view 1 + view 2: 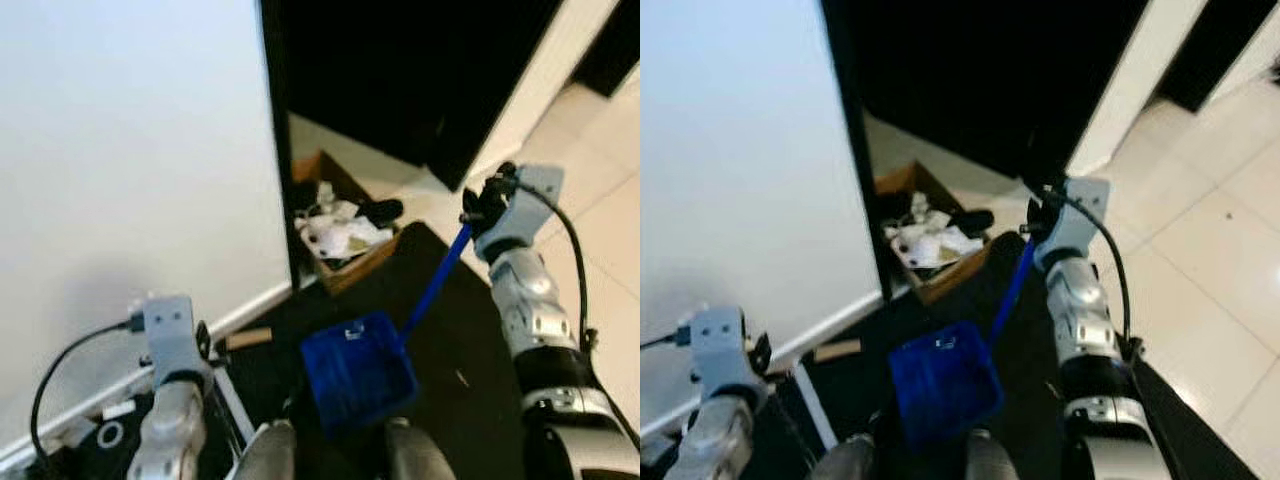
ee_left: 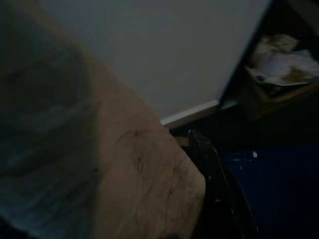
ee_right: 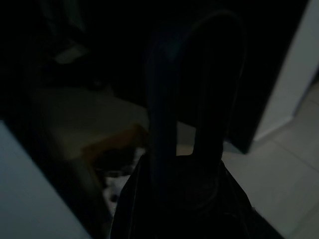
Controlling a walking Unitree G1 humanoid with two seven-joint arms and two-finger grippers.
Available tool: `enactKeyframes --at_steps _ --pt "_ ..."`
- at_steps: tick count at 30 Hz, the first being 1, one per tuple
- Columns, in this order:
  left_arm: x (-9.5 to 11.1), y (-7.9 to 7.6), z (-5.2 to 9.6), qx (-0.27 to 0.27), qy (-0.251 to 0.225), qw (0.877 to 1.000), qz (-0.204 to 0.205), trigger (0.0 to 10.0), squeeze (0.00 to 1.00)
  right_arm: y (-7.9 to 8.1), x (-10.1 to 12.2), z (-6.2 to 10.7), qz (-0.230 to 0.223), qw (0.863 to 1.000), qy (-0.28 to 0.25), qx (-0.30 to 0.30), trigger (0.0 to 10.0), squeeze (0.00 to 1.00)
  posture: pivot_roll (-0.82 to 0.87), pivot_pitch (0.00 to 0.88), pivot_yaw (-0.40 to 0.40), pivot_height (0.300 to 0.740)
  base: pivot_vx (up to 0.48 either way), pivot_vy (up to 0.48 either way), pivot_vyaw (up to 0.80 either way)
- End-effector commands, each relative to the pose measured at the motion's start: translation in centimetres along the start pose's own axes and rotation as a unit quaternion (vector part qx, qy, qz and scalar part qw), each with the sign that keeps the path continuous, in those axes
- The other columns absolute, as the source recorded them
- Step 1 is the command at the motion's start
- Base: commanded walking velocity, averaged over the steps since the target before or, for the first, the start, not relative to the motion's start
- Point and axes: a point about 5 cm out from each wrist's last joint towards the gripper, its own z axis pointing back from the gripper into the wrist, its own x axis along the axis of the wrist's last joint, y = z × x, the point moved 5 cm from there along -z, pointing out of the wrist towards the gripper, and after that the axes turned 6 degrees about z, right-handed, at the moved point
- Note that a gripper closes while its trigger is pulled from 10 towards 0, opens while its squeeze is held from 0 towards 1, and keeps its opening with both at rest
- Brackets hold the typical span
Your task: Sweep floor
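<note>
The blue dustpan (image 1: 358,385) is held low over the dark floor, near the robot's legs, its long handle (image 1: 436,282) clamped in the right pincer (image 1: 478,208). The left pincer's (image 2: 209,164) state cannot be told. If the pan is tilted, debris could be spilled short of the cardboard box (image 1: 345,240) farther off.

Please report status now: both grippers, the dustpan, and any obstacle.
Right gripper holds blue dustpan by its handle. Left gripper beside a wooden handle. Cardboard box of trash ahead by wall.
</note>
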Motion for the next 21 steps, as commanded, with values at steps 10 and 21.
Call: enactKeyframes --at_steps 10,21 --pt "-0.37 0.72 0.06 0.013 0.007 1.000 -0.016 10.0 0.00 -0.38 0.02 0.08 -0.009 1.000 -0.003 -0.006 10.0 0.00 0.12 0.115 -0.052 0.740 0.000 0.244 0.00" --pt "-0.13 0.88 -0.02 0.015 0.004 1.000 -0.024 10.0 0.00 -0.33 0.06 0.01 -0.011 1.000 -0.004 -0.006 10.0 0.00 0.12 0.114 -0.046 0.740 0.000 0.000 0.00"
